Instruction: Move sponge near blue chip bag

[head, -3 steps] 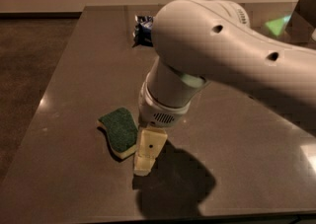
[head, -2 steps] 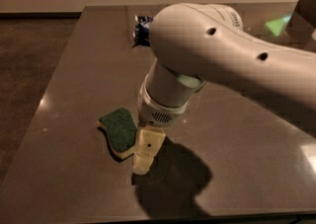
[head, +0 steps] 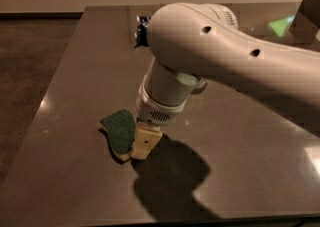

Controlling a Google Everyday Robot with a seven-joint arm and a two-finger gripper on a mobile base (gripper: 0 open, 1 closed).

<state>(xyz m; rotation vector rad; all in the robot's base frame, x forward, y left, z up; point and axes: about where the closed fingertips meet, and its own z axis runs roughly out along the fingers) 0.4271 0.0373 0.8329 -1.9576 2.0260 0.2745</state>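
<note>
The sponge [head: 119,127], dark green on top with pale yellow foam below, lies flat on the dark table [head: 75,86] toward the front left. My gripper [head: 142,146] points down from the big white arm and rests right against the sponge's right edge, down at the table surface. The blue chip bag [head: 140,31] lies at the far side of the table. Only its dark left end shows, the rest is hidden behind my arm.
My arm [head: 225,56] covers the table's middle and right. A small pale object [head: 201,86] peeks out under it. The table's left edge [head: 55,86] drops to brown floor. The front edge runs near the bottom. A grey object [head: 307,8] stands at the far right.
The gripper has shifted slightly toward the sponge and now sits tight against its right edge. The sponge has barely moved.
</note>
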